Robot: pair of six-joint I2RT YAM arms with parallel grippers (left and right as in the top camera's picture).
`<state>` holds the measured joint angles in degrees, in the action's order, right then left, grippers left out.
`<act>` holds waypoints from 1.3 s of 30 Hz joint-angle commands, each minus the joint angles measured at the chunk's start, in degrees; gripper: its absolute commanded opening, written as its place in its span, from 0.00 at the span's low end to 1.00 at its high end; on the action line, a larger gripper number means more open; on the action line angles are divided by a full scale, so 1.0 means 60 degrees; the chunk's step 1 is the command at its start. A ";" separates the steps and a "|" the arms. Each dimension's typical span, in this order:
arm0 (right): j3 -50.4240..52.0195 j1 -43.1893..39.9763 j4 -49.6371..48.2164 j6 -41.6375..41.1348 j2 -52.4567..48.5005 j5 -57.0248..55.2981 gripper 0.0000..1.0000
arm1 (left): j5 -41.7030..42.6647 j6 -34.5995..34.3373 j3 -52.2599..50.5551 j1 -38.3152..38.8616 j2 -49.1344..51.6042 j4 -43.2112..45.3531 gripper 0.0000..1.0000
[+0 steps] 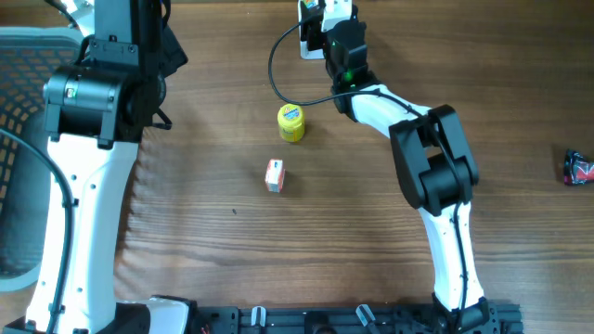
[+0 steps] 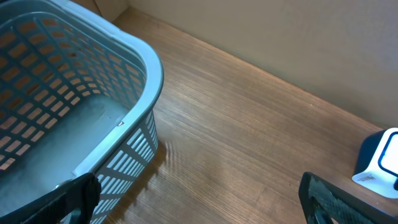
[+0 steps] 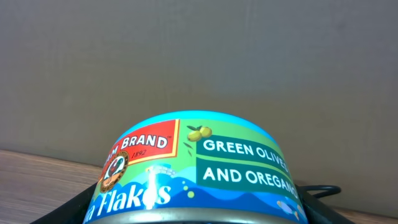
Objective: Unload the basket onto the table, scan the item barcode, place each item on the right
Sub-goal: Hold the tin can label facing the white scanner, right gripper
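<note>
Gripping the round tin (image 3: 199, 168) with its blue-and-green printed label, jaws part-spread around its sides, the right gripper (image 1: 327, 30) holds it at the worktop's far edge, just beside the white boxy scanner (image 2: 380, 163), with the wide-open, empty left gripper (image 2: 199, 205) towards the far-left corner.

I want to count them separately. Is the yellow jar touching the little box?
Apart. The overhead view shows a strip of bare table between the yellow jar and the little box.

Glossy can (image 3: 199, 171), wood-grain table (image 1: 232, 241)
</note>
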<state>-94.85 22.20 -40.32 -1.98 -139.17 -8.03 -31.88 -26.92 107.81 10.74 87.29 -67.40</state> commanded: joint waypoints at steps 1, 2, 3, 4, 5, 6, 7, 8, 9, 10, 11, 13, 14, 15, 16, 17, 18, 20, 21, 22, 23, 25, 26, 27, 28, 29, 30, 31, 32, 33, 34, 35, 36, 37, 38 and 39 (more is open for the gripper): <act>-0.0382 0.0025 -0.0200 0.0295 -0.0521 -0.0171 0.56 | -0.0200 -0.0095 -0.0040 -0.0044 -0.0044 -0.0058 1.00; -0.0444 0.0025 -0.0211 0.0306 -0.0597 -0.0168 0.56 | -0.0200 -0.0095 -0.0040 -0.0044 -0.0044 -0.0069 1.00; -0.0576 0.0025 -0.0200 0.0331 -0.0659 -0.0171 0.56 | -0.0200 -0.0095 -0.0040 -0.0044 -0.0044 -0.0087 1.00; -0.0688 0.0022 -0.0204 0.0331 -0.0750 -0.0171 0.56 | -0.0200 -0.0095 -0.0040 -0.0044 -0.0044 -0.0106 1.00; -0.0838 0.0025 -0.0168 0.0331 -0.0809 -0.0171 0.56 | -0.0200 -0.0095 -0.0040 -0.0044 -0.0044 -0.0113 1.00; -0.1064 0.0025 -0.0120 0.0328 -0.0954 -0.0175 0.56 | -0.0200 -0.0095 -0.0040 -0.0044 -0.0044 -0.0109 1.00; -0.1213 0.0033 -0.0004 0.0321 -0.0984 -0.0171 0.56 | -0.0200 -0.0095 -0.0040 -0.0044 -0.0044 -0.0113 1.00; -0.1257 0.0055 0.0047 0.0324 -0.0991 -0.0171 0.56 | -0.0200 -0.0095 -0.0040 -0.0044 -0.0044 -0.0120 1.00; -0.1282 0.0076 0.0073 0.0328 -0.0991 -0.0171 0.55 | -0.0204 -0.0095 -0.0040 -0.0044 -0.0044 -0.0127 1.00; -0.1282 0.0076 0.0076 0.0335 -0.0991 -0.0171 0.55 | -0.0204 -0.0095 -0.0040 -0.0044 -0.0044 -0.0135 1.00; -0.1282 0.0076 0.0109 0.0346 -0.0994 -0.0208 0.55 | -0.0200 -0.0095 -0.0040 -0.0044 -0.0044 -0.0142 1.00; -0.1282 0.0076 0.0270 0.0386 -0.0994 -0.0208 0.55 | -0.0204 -0.0095 -0.0040 -0.0044 -0.0044 -0.0168 1.00; -0.1282 0.0076 0.0350 0.0470 -0.0994 -0.0204 0.55 | -0.0204 -0.0095 -0.0040 -0.0044 -0.0044 -0.0204 1.00; -0.1282 0.0076 0.0412 0.0590 -0.0994 -0.0208 0.55 | -0.0204 -0.0095 -0.0040 -0.0044 -0.0044 -0.0219 1.00; -0.1282 0.0076 0.0481 0.0663 -0.0994 -0.0200 0.55 | -0.0204 -0.0095 -0.0040 -0.0044 -0.0044 -0.0229 1.00; -0.1282 0.0076 0.0583 0.0827 -0.0994 -0.0193 0.55 | -0.0204 -0.0095 -0.0040 -0.0044 -0.0044 -0.0240 1.00; -0.1282 0.0076 0.0685 0.0991 -0.0994 -0.0189 0.55 | -0.0200 -0.0095 -0.0040 -0.0044 -0.0044 -0.0240 1.00; -0.1282 0.0076 0.0903 0.1359 -0.1002 -0.0168 0.55 | -0.0200 -0.0098 -0.0040 -0.0044 -0.0044 -0.0240 1.00; -0.1282 0.0076 0.1042 0.1530 -0.1002 -0.0168 0.55 | -0.0200 -0.0095 -0.0040 -0.0044 -0.0044 -0.0240 1.00; -0.1282 0.0076 0.1118 0.1585 -0.1005 -0.0168 0.54 | -0.0200 -0.0098 -0.0040 -0.0044 -0.0044 -0.0240 1.00; -0.1282 0.0076 0.1202 0.1588 -0.1005 -0.0164 0.54 | -0.0200 -0.0095 -0.0040 -0.0044 -0.0044 -0.0237 1.00; -0.1282 0.0076 0.1202 0.1574 -0.1002 -0.0168 0.54 | -0.0200 -0.0098 -0.0040 -0.0044 -0.0044 -0.0244 1.00; -0.1282 0.0076 0.1198 0.1577 -0.1002 -0.0168 0.54 | -0.0200 -0.0098 -0.0040 -0.0044 -0.0044 -0.0248 1.00; -0.1282 0.0084 0.1198 0.1577 -0.1002 -0.0164 0.54 | -0.0200 -0.0098 -0.0040 -0.0044 -0.0044 -0.0255 1.00; -0.1282 0.0091 0.1206 0.1574 -0.1005 -0.0164 0.54 | -0.0200 -0.0098 -0.0040 -0.0044 -0.0044 -0.0266 1.00; -0.1282 0.0098 0.1202 0.1566 -0.1005 -0.0164 0.54 | -0.0200 -0.0095 -0.0040 -0.0044 -0.0044 -0.0284 1.00; -0.1282 0.0098 0.1188 0.1566 -0.1002 -0.0168 0.54 | -0.0200 -0.0095 -0.0040 -0.0044 -0.0044 -0.0317 1.00; -0.1282 0.0098 0.1188 0.1570 -0.1005 -0.0171 0.54 | -0.0200 -0.0095 -0.0040 -0.0044 -0.0044 -0.0317 1.00; -0.1282 0.0098 0.1188 0.1577 -0.1005 -0.0171 0.54 | -0.0200 -0.0098 -0.0040 -0.0044 -0.0044 -0.0313 1.00; -0.1282 0.0098 0.1191 0.1581 -0.1005 -0.0175 0.54 | -0.0200 -0.0098 -0.0040 -0.0044 -0.0044 -0.0313 1.00; -0.1282 0.0098 0.1188 0.1577 -0.1002 -0.0175 0.54 | -0.0200 -0.0098 -0.0040 -0.0044 -0.0044 -0.0317 1.00; -0.1282 0.0106 0.1188 0.1581 -0.1002 -0.0197 0.54 | -0.0200 -0.0098 -0.0040 -0.0044 -0.0044 -0.0321 1.00; -0.1282 0.0113 0.1188 0.1581 -0.1002 -0.0208 0.54 | -0.0200 -0.0098 -0.0040 -0.0044 -0.0044 -0.0321 1.00; -0.1282 0.0124 0.1180 0.1577 -0.1002 -0.0255 0.54 | -0.0200 -0.0095 -0.0040 -0.0044 -0.0044 -0.0321 1.00; -0.1282 0.0146 0.1158 0.1585 -0.1002 -0.0361 0.54 | -0.0200 -0.0098 -0.0040 -0.0044 -0.0044 -0.0321 1.00; -0.1282 0.0186 0.1133 0.1606 -0.1002 -0.0492 0.54 | -0.0200 -0.0098 -0.0040 -0.0044 -0.0044 -0.0321 1.00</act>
<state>-101.30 22.44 -33.32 6.79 -144.55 -8.49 -31.88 -26.92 107.81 10.74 87.29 -69.30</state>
